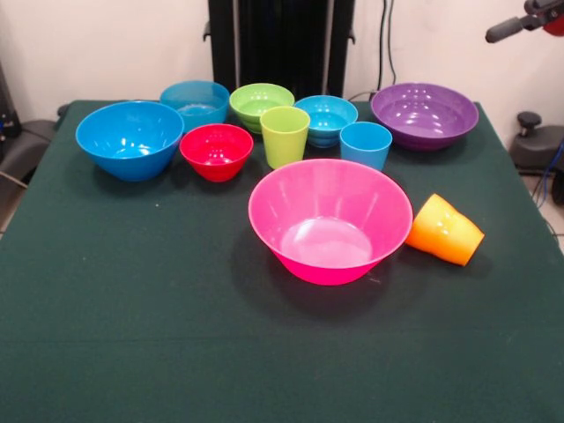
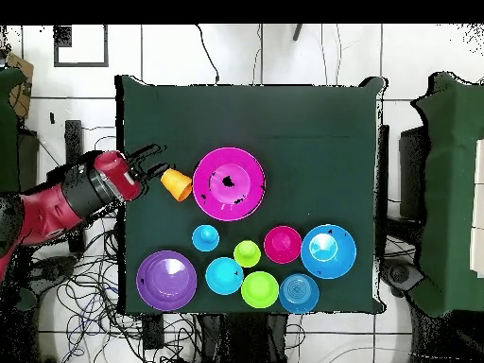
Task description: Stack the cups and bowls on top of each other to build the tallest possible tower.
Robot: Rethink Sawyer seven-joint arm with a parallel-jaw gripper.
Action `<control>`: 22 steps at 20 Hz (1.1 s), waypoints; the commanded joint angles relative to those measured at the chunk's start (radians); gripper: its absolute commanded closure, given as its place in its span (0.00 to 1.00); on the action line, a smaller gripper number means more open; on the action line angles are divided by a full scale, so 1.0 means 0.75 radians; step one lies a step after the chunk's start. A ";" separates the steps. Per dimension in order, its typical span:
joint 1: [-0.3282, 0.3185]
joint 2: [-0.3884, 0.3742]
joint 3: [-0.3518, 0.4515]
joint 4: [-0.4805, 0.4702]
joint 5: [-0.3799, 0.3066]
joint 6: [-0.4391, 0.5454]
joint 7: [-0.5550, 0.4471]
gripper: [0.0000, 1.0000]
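Observation:
Nothing is stacked. The huge pink bowl (image 1: 330, 218) (image 2: 229, 183) stands alone mid-table. The orange cup (image 1: 445, 230) (image 2: 176, 183) lies on its side beside it. The lime green cup (image 1: 285, 136) (image 2: 247, 253) and the light blue cup (image 1: 366, 144) (image 2: 205, 237) stand upright behind it. Further back stand the large blue bowl (image 1: 130, 139), red bowl (image 1: 216, 151), ribbed cyan bowl (image 1: 196, 103), lime green bowl (image 1: 261, 104), small blue bowl (image 1: 326, 119) and purple bowl (image 1: 425, 115). My gripper (image 2: 161, 158) (image 1: 498, 33) is open and empty at the table's edge, high above the table top.
The red arm (image 2: 95, 184) reaches in from beside the table. The dark green table (image 1: 132, 335) has open cloth in front of the pink bowl. Cables lie on the floor (image 2: 85, 284) around the base.

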 commanded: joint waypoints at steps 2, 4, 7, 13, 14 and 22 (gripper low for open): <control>-0.007 -0.024 0.192 -0.107 -0.037 0.110 -0.233 0.00; -0.001 -0.052 0.236 -0.084 -0.026 0.087 -0.244 0.00; 0.006 -0.073 0.270 -0.059 -0.020 0.075 -0.247 0.00; -0.002 -0.171 0.433 -0.028 0.051 0.085 -0.237 0.00; -0.006 -0.188 0.460 -0.024 0.056 0.086 -0.239 0.00; -0.037 -0.320 0.654 0.024 0.071 0.144 -0.277 0.00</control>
